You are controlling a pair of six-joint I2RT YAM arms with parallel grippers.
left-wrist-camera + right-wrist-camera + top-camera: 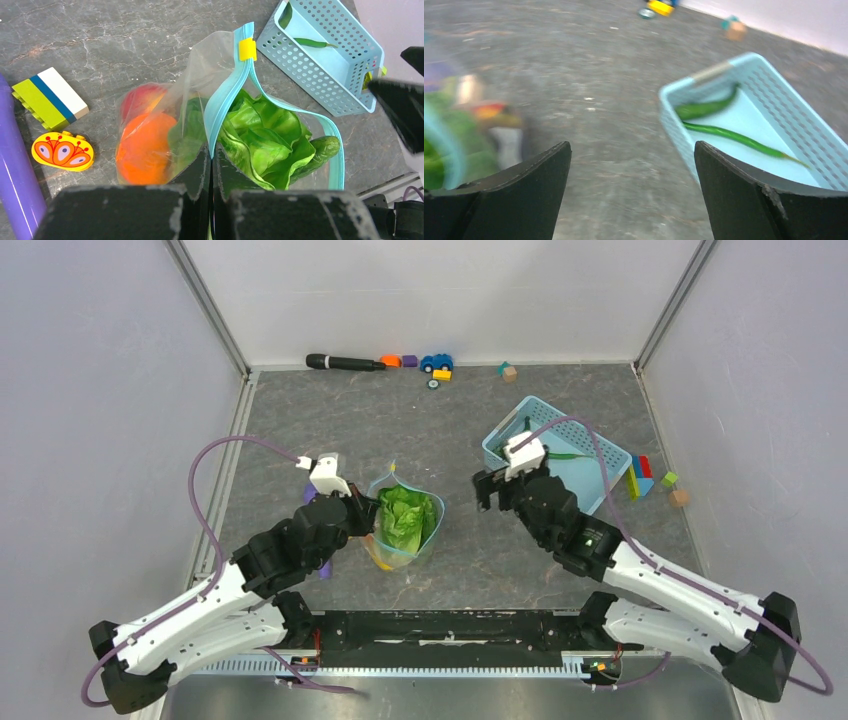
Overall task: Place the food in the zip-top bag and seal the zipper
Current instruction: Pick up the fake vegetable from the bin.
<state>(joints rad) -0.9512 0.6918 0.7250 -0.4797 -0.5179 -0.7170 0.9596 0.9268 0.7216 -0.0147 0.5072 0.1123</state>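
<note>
Presently: zip-top bag (pixel 405 525) on tabletop (pixel 300 420), centre of top view, mouth gaping. Inside: lettuce (pixel 260 135), orange (pixel 145 150), red fruit (pixel 142 95). Grip: left claw (pixel 211 167) clamped tight on bag rim at zipper (pixel 226 102), holding mouth up. Free: right claw (pixel 631 165) spread wide, empty, between bag and basket (pixel 809 140) at upper right. Two green pods (pixel 734 136) lying in basket. Judgement: pods light, thin, smooth, likely slippery; best pinched mid-length, across the narrow way. Bag limp, likely to collapse if released. Hidden: bag bottom behind left claw; mango, eggplant not made out; left part of right-wrist view blurred.
</note>
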